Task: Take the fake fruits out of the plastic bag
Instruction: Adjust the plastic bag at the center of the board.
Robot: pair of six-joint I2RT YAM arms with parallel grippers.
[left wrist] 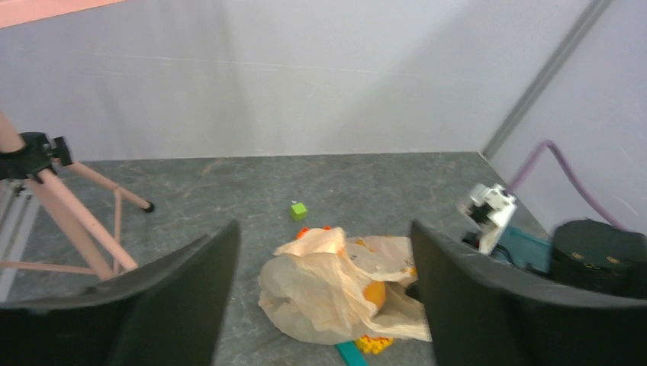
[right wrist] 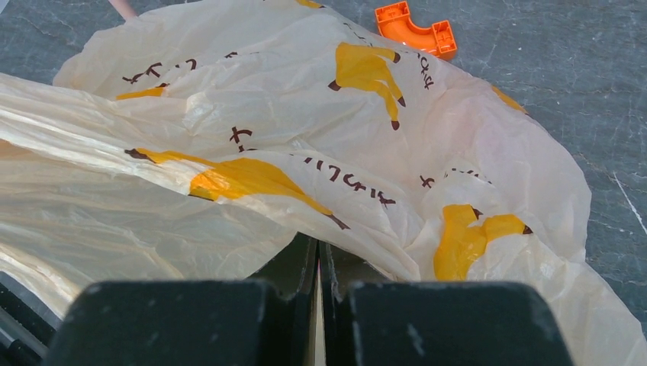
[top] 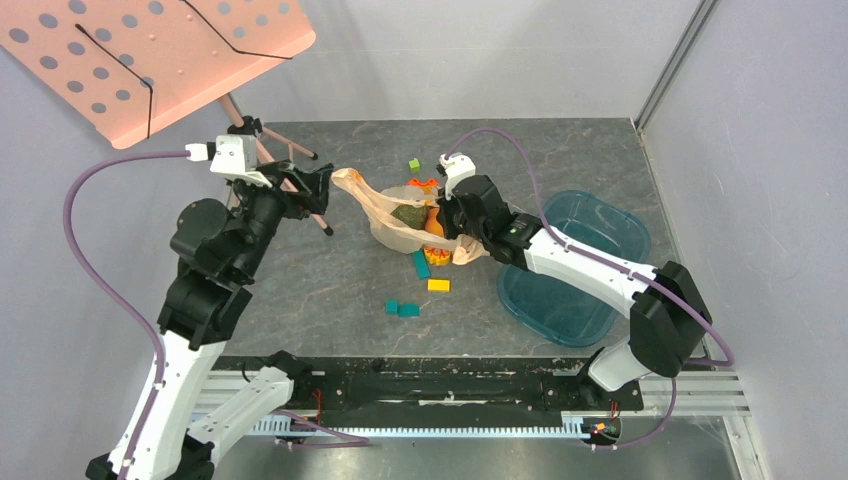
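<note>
The plastic bag (top: pixel 385 215) lies crumpled in the middle of the table with its mouth open upward. Inside it I see the green-brown fruit (top: pixel 408 214) and the orange fruit (top: pixel 435 224). My right gripper (top: pixel 455 218) is shut on the bag's right edge. In the right wrist view the jaws (right wrist: pixel 318 252) pinch a fold of the printed film (right wrist: pixel 305 114). My left gripper (top: pixel 325 190) is open and empty, just left of the bag's raised handle. In the left wrist view the bag (left wrist: pixel 320 286) lies ahead between the spread fingers (left wrist: pixel 191 282), with the orange fruit (left wrist: pixel 374 293) showing through.
A teal tray (top: pixel 620 215) stands at the right. A peach music stand (top: pixel 160 60) and its tripod legs (top: pixel 318 215) stand at the back left, close to my left gripper. Loose blocks lie round the bag: green cube (top: pixel 413 164), yellow block (top: pixel 438 285), teal blocks (top: pixel 402 309). A small orange toy piece (right wrist: pixel 416 30) lies behind the bag.
</note>
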